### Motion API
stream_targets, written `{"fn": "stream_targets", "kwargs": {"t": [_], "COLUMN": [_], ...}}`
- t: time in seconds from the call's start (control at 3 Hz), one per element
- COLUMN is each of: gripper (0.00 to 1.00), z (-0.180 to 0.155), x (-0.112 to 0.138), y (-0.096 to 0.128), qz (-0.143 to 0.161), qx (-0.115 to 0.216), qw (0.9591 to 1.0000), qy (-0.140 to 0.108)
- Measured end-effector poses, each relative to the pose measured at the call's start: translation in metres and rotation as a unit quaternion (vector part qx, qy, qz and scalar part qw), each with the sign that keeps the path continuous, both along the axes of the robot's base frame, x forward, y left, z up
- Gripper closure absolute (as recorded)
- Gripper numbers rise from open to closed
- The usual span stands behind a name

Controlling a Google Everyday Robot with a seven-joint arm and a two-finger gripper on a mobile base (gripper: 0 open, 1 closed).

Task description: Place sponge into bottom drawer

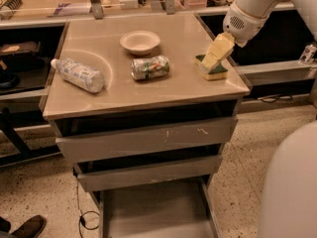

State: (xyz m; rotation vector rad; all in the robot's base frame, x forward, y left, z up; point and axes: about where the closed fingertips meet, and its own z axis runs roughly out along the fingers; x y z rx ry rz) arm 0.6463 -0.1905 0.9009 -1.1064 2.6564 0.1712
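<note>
The sponge [214, 72], yellow with a dark green top layer, lies near the right edge of the cabinet top [124, 90]. My gripper [213, 57] reaches down from the upper right, its pale yellow fingers directly over the sponge and partly covering it. The bottom drawer [153, 213] is pulled out at the foot of the cabinet, a wide shallow grey tray with nothing visible in it.
A crushed can [150, 67], a white bowl [139, 41] and a plastic bottle [78, 74] lying on its side are on the top. The top drawer front [148, 135] and middle drawer [148, 171] stand slightly out. A shoe [27, 227] is at lower left.
</note>
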Motion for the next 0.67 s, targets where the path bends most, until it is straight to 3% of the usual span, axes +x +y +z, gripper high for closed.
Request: {"fn": "stream_targets", "kwargs": {"t": [0.67], "gripper": [0.00], "z": [-0.021], "x": [0.043], "y": [0.023], "qz": [-0.021], "qx": [0.007], "qw": [0.9996], "qy": [0.015]}}
